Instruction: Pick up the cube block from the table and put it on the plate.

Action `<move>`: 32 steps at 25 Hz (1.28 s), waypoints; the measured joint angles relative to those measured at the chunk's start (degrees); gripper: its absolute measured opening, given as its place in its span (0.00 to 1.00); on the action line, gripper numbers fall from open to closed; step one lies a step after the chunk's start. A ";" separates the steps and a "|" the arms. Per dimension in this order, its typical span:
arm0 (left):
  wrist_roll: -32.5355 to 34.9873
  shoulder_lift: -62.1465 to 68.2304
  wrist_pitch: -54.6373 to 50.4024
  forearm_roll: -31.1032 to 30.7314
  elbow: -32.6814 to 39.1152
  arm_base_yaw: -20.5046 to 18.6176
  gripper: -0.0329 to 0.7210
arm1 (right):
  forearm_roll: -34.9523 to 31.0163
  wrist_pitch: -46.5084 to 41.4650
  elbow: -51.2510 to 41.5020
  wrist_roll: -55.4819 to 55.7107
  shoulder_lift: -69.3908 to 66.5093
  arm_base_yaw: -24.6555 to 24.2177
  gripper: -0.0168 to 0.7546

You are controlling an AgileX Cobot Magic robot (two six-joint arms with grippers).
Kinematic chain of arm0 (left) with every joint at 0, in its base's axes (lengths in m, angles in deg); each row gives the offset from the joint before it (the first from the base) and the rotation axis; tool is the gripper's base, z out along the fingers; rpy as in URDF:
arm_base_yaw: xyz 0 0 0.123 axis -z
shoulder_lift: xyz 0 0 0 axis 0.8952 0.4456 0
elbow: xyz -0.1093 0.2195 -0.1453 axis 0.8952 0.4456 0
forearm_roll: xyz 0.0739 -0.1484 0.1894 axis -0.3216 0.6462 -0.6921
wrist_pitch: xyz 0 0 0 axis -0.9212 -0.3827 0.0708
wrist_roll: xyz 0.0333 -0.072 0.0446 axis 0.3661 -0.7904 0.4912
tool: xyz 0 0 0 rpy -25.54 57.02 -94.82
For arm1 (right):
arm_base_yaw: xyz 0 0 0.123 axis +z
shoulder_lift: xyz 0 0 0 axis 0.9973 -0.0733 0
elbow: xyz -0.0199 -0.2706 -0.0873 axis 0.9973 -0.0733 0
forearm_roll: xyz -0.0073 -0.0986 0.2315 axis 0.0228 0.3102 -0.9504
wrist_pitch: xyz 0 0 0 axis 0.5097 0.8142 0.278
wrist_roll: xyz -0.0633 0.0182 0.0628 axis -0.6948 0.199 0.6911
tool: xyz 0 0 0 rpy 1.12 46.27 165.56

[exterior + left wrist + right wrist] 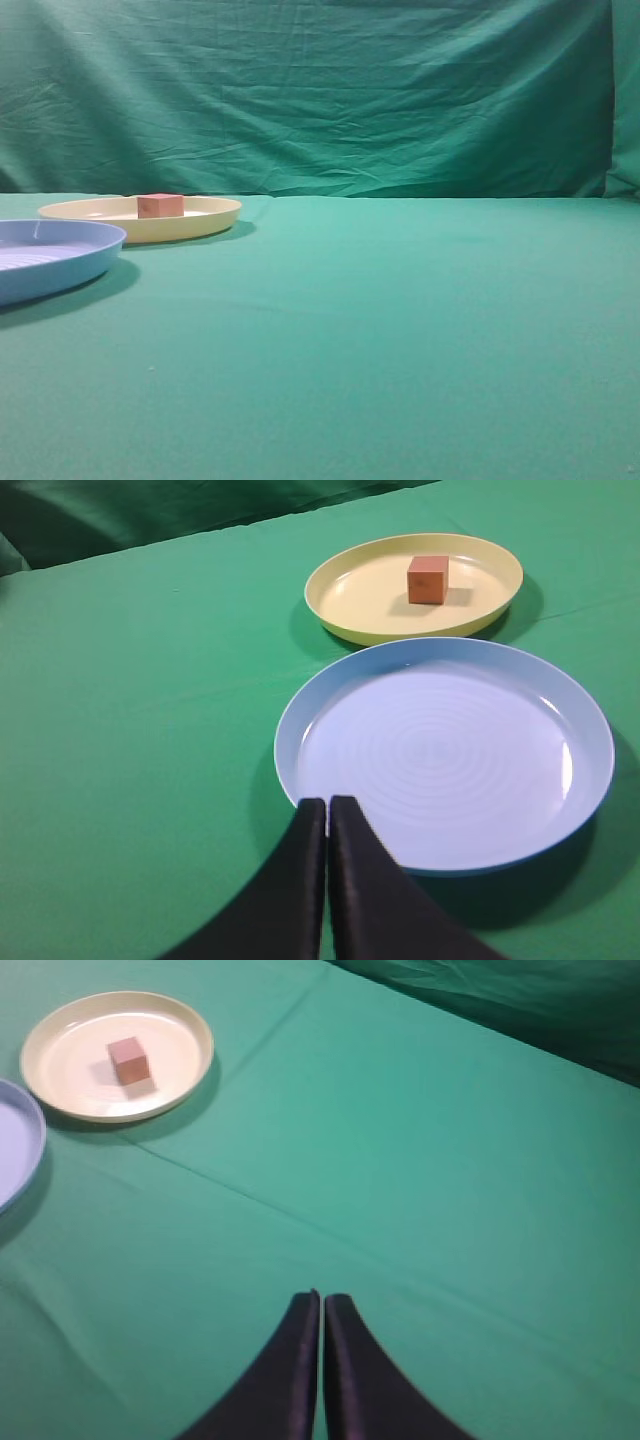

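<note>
Fingers of the left gripper (327, 810) and right gripper (322, 1300) are pressed together with nothing between them, hanging above the green desk (400, 330), apparently because their job looks finished. Beyond the light blue plate (300, 710), the cube block (427, 579) sits inside the plate (340, 595), free of both arms.

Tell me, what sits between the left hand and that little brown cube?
The light blue plate, seen in the left wrist view. The left hand sits at its near rim; the cube block rests beyond it on the cream plate.
</note>
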 joint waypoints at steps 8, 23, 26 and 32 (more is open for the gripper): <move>0.00 0.00 0.00 0.00 0.00 0.00 0.04 | 1.17 10.74 -19.46 2.05 18.86 -14.90 0.02; 0.00 0.00 0.00 0.00 0.00 0.00 0.04 | 1.81 20.98 -51.88 3.98 50.07 -22.86 0.02; 0.00 0.00 0.00 0.00 0.00 0.00 0.04 | 1.81 20.04 -51.88 4.20 50.84 -22.86 0.02; 0.00 0.00 0.00 0.00 0.00 0.00 0.04 | 1.81 19.68 -51.88 4.20 50.84 -22.86 0.02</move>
